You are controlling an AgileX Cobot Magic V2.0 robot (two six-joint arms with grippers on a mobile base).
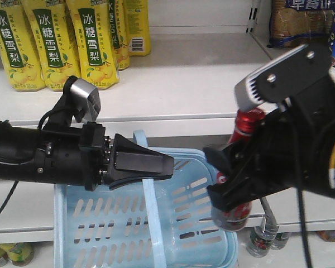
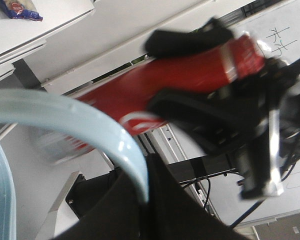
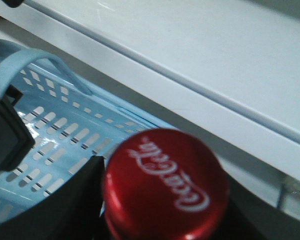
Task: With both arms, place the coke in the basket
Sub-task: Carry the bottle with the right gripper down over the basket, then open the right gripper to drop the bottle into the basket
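The pale blue basket (image 1: 117,223) hangs in front of the lower shelf. My left gripper (image 1: 166,166) is shut on its swing handle (image 1: 151,206). In the left wrist view the handle (image 2: 90,120) curves down into the closed jaws of that gripper (image 2: 147,200). My right gripper (image 1: 229,184) is shut on the coke (image 1: 248,125) and holds it upright at the basket's right rim, its base (image 1: 233,215) level with the rim. The coke also shows in the left wrist view (image 2: 140,95). In the right wrist view its red cap (image 3: 165,185) sits between black fingers (image 3: 75,200), above the basket (image 3: 65,130).
Tall yellow pear-drink cartons (image 1: 56,39) stand on the white shelf (image 1: 184,89) behind. A snack bag (image 1: 301,22) is at the top right. Bottles (image 1: 265,237) stand under the shelf at the right and cans (image 1: 5,254) at the lower left.
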